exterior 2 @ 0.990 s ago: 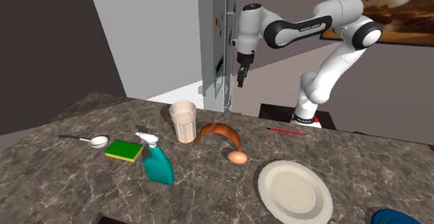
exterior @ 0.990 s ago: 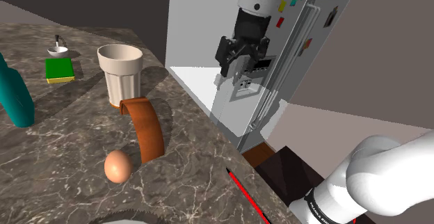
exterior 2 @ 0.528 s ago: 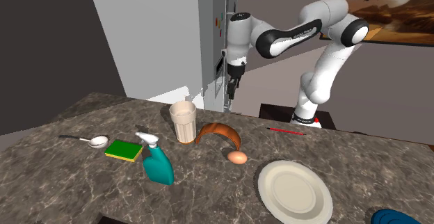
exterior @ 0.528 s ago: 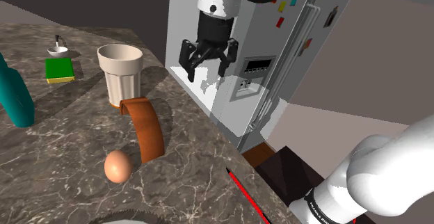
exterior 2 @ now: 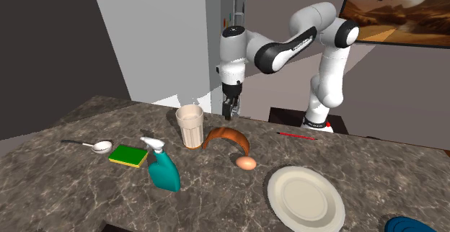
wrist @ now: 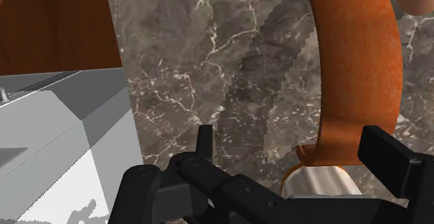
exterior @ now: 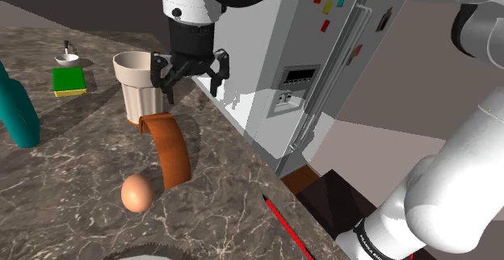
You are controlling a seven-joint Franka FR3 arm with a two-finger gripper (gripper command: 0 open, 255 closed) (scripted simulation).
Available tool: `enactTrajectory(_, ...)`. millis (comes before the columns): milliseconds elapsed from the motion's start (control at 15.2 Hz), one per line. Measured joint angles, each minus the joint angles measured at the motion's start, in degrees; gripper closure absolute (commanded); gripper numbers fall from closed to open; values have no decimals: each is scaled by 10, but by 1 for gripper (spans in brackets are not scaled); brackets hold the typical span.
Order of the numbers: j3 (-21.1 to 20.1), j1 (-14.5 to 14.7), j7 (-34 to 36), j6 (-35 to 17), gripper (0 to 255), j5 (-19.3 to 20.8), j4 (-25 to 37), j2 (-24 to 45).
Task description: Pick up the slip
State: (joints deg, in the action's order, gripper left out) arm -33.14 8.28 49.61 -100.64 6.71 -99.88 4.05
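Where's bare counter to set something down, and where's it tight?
Bare counter: the stretch between the red pen and the plate, running to the second exterior view's right; and that view's near-left corner, in front of the sponge and spray bottle. Crowded: cup, orange-brown strip and egg sit close, open gripper over them.

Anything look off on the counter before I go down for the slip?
The orange-brown slip isn't lying flat: it bows up off the counter in an arch, with one end by the foot of the cup. Nothing looks spilled or broken.
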Motion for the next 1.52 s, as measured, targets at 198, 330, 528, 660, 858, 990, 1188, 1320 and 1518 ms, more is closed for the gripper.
enactTrajectory(198, -11, 30, 46, 13, 0, 42, 73, 80)
enactTrajectory(330, -12, 49, 66, 20, 0, 64, 113, 122)
enactTrajectory(528, -12, 57, 77, 9, 0, 71, 113, 136)
enactTrajectory(660, -12, 58, 81, -4, 0, 73, 102, 138)
enactTrajectory(858, -10, 56, 83, -25, 0, 76, 82, 141)
enactTrajectory(990, -10, 56, 84, -29, 255, 76, 79, 142)
enactTrajectory(1188, -10, 56, 84, -31, 255, 76, 78, 141)
enactTrajectory(1320, -10, 56, 84, -31, 255, 76, 78, 141)
enactTrajectory(1518, -10, 55, 84, -31, 255, 76, 77, 140)
